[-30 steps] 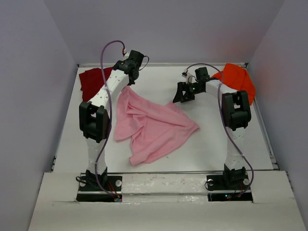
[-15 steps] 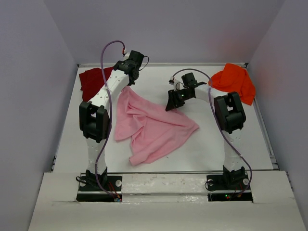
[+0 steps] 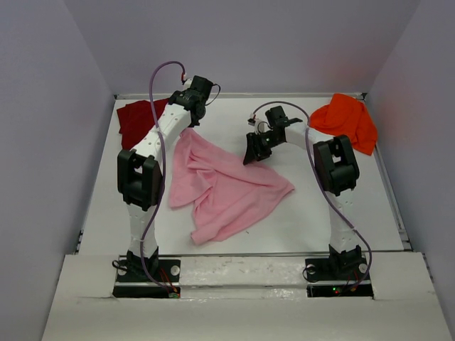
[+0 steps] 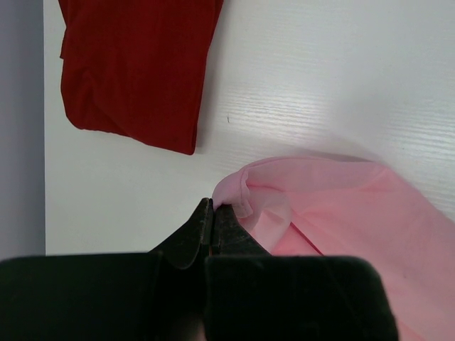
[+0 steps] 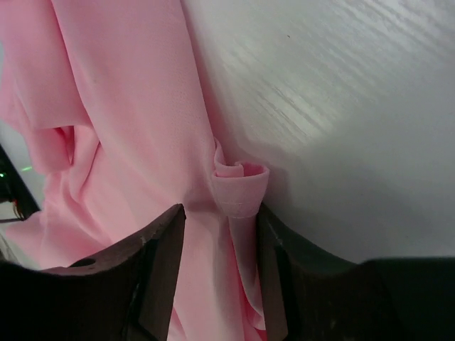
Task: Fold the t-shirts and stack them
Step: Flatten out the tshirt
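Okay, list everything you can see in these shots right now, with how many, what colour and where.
light pink t-shirt: one, light pink, crumpled at the table's centre
dark red t-shirt: one, dark red, far left corner
orange t-shirt: one, bright orange, bunched at the far right corner
table: one, white, under everything
walls: pale grey-lilac, around three sides
cables: two, purple, one looping over each arm
right arm: one, white and black, base at the near edge, like the left arm
left gripper: one, black, shut on the light pink t-shirt's far edge
right gripper: one, black, jaws apart astride a rolled fold of the same shirt
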{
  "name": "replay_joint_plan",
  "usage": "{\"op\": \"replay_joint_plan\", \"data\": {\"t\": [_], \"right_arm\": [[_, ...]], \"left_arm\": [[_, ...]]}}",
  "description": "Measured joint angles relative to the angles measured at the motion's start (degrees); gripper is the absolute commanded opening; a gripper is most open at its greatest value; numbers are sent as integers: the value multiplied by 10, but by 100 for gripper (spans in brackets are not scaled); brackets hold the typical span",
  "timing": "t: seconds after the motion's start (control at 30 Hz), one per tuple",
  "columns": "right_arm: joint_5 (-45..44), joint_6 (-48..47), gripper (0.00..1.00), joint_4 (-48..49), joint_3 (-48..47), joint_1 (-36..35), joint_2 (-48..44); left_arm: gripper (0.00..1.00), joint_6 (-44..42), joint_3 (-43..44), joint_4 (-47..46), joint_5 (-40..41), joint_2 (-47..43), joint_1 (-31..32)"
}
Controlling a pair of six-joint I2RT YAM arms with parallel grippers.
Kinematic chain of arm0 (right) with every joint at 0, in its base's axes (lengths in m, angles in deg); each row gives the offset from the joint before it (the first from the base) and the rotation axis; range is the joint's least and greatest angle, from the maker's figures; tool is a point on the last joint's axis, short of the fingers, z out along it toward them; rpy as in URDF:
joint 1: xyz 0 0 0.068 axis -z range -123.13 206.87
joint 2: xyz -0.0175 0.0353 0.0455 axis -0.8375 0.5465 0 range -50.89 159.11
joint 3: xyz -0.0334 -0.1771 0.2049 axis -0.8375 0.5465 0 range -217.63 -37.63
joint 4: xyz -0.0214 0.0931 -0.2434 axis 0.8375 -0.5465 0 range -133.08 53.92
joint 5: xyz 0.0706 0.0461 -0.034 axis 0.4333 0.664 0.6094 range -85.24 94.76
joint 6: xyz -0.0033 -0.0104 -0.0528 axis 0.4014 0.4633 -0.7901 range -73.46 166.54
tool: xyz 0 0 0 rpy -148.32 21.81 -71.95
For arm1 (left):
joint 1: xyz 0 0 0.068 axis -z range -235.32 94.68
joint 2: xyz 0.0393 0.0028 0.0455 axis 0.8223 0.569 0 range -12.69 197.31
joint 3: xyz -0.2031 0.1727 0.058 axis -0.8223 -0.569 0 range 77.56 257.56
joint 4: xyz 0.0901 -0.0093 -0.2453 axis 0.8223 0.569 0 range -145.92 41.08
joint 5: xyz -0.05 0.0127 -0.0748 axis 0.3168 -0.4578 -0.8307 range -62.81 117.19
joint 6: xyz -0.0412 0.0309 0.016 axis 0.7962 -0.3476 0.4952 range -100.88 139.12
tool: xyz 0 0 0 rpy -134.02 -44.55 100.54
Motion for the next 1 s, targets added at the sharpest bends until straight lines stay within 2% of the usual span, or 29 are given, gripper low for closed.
{"op": "replay_joint_plan", "data": {"t": [0.17, 0.83, 0.87, 0.9, 0.97, 1.0], "right_arm": [[12, 1, 60, -7, -25, 0, 6], [71, 21, 56, -21, -79, 17, 54], [71, 22, 51, -22, -84, 19, 57], [72, 22, 41, -24, -88, 20, 59], [71, 23, 33, -28, -97, 22, 66], [71, 22, 18, -27, -97, 23, 68]], "left_arm": [[2, 0, 0, 0, 0, 0, 0], [2, 0, -14, -2, 0, -9, 0], [2, 0, -15, -2, 0, -9, 0], [2, 0, -15, -3, 0, -9, 0], [2, 0, -18, -4, 0, -9, 0], [2, 0, -18, -4, 0, -9, 0]]}}
